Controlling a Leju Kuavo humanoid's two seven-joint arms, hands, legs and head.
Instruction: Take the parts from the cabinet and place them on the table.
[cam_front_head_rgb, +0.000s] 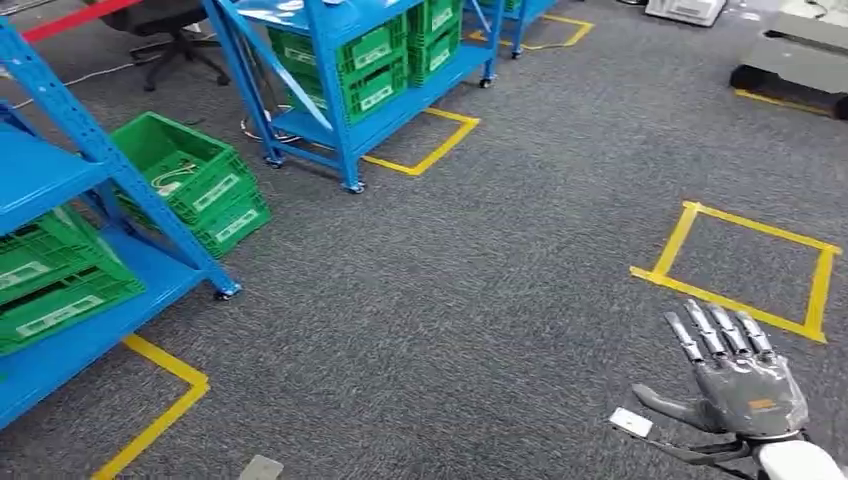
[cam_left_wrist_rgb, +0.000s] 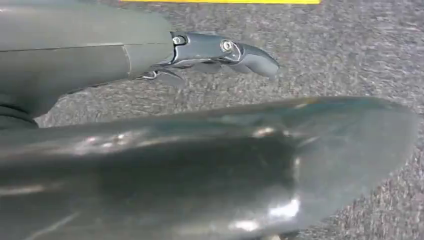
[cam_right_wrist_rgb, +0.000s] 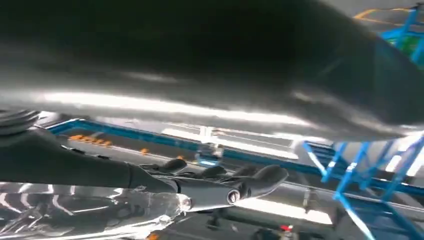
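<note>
Grey carpet floor (cam_front_head_rgb: 480, 300) lies under the right hand (cam_front_head_rgb: 740, 385), which is raised low in the head view with its fingers extended forward. A small white label (cam_front_head_rgb: 630, 422) sits at the thumb tip. The blue cabinet (cam_front_head_rgb: 60, 180) with its green crates (cam_front_head_rgb: 190, 175) stands well apart, far across from the hand. A yellow tape square (cam_front_head_rgb: 745, 265) lies just ahead of the fingertips.

Left wrist view: the left hand (cam_left_wrist_rgb: 215, 50) hangs over the carpet. It touches nothing visible, and its spread cannot be determined.

Right wrist view: a clear cover (cam_right_wrist_rgb: 90, 215) of crinkled film lies on the back of the hand. The picture is blurred, but the hand is open and holds nothing.

Step in hand, as judged: approach to the cabinet with empty hands. The next move calls for going up to the cabinet, reaching for a part, and then grasping it.
</note>
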